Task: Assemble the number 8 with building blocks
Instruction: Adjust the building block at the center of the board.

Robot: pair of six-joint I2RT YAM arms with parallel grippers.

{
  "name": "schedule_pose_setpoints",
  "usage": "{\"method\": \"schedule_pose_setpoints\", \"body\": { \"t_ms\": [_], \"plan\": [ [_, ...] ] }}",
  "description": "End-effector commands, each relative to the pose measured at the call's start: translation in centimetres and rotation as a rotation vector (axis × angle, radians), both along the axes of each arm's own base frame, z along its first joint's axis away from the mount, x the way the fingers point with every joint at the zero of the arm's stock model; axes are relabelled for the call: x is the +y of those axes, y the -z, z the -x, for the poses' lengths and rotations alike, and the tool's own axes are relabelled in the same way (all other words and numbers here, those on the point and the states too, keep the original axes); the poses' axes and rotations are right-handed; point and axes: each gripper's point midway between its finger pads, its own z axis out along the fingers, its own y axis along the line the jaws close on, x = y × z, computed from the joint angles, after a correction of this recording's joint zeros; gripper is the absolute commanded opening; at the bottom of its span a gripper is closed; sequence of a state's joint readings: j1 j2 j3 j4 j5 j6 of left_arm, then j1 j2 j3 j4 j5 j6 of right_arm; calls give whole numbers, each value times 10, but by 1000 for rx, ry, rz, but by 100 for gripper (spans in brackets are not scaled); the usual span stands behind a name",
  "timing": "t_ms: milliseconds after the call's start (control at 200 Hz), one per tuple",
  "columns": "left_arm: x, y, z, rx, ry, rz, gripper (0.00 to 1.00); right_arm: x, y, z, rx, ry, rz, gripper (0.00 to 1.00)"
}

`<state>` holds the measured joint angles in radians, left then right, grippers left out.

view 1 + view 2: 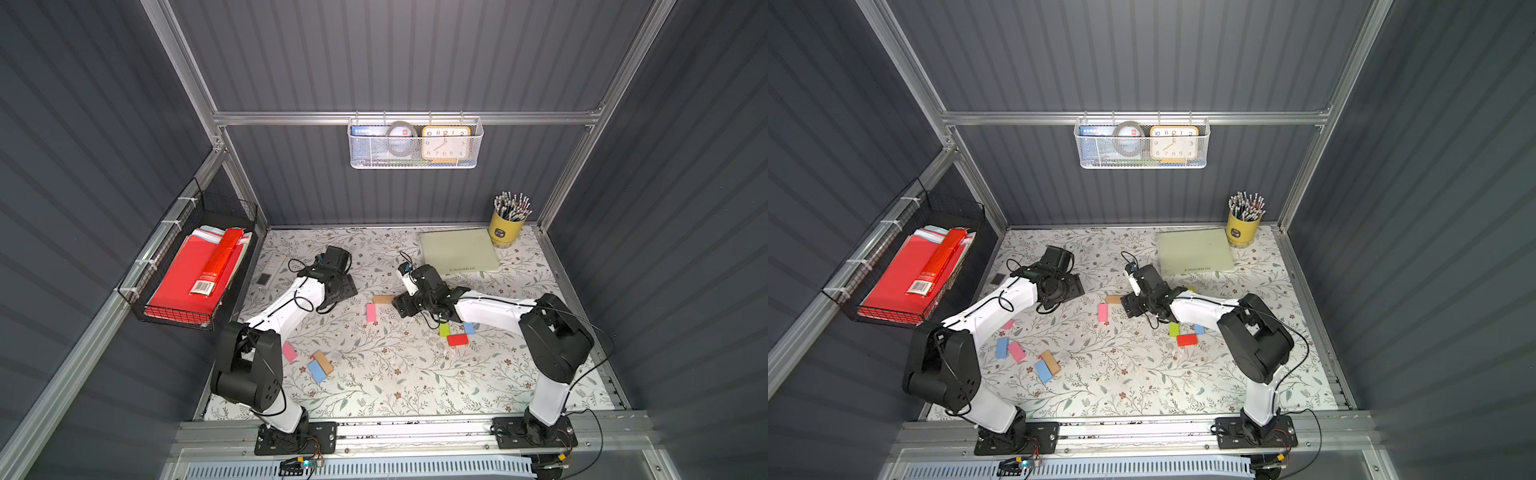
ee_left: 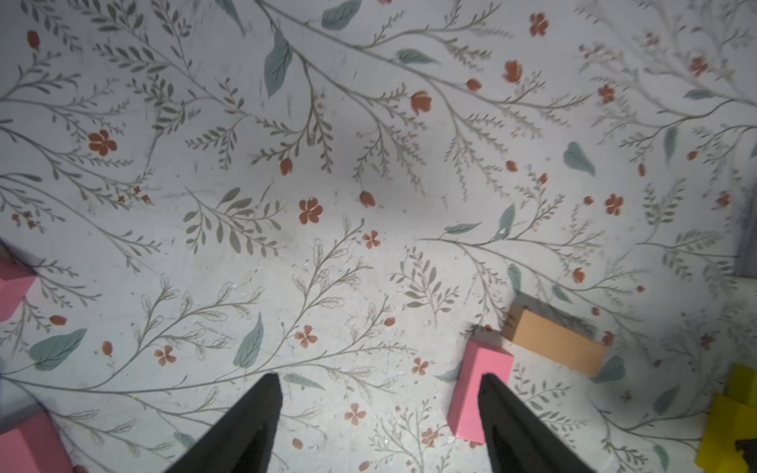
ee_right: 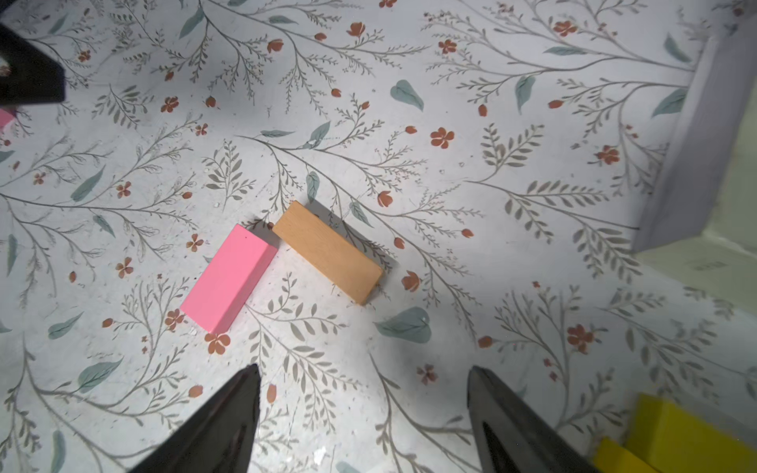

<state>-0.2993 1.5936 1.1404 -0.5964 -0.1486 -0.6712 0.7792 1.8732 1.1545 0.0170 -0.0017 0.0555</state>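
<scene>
- Floral-print tabletop first: nearest me, a loose pink wooden brick lies by the left arm's base. A blue painted brick and a plain tan brick lie beside it, pressed together, so lifting one could drag the other.
- Further in, a red brick, a green brick and a second blue brick crowd beside the right forearm. I judge a low sweep there would scatter them.
- At centre, a second pink brick meets a second tan brick at a corner.
- My left gripper stands wide open and empty. Both fingers are well above the table, to the left of that pink brick, but lower down a sideways pull could skew the corner.
- My right gripper is also spread and empty, with yellow bricks close by. With both arms crowding the centre, they could collide.
</scene>
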Motion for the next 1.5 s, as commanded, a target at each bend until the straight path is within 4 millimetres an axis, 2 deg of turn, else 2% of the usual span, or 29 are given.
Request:
{"method": "schedule_pose_setpoints", "body": {
  "t_ms": [0,155,245,460,835,1080,1321,1496],
  "plan": [
    [-2,-4,-1,-31,43,21,81,-2,18,-4,7,25,75,84],
    [-2,-2,2,-39,50,29,90,-2,32,-14,5,69,109,83],
    [-1,1,4,-34,52,23,92,-8,42,-17,13,102,151,83],
    [-3,9,8,-15,60,29,99,-7,57,-23,15,113,183,83],
    [-3,22,14,11,90,21,99,-9,65,-29,2,126,202,83],
    [-2,32,22,38,86,27,92,-7,68,-30,5,127,203,83],
    [-5,38,26,53,90,46,91,-2,64,-37,-19,135,183,83],
    [-13,36,28,47,97,89,90,3,57,-31,-3,102,144,82]
  ]
}}
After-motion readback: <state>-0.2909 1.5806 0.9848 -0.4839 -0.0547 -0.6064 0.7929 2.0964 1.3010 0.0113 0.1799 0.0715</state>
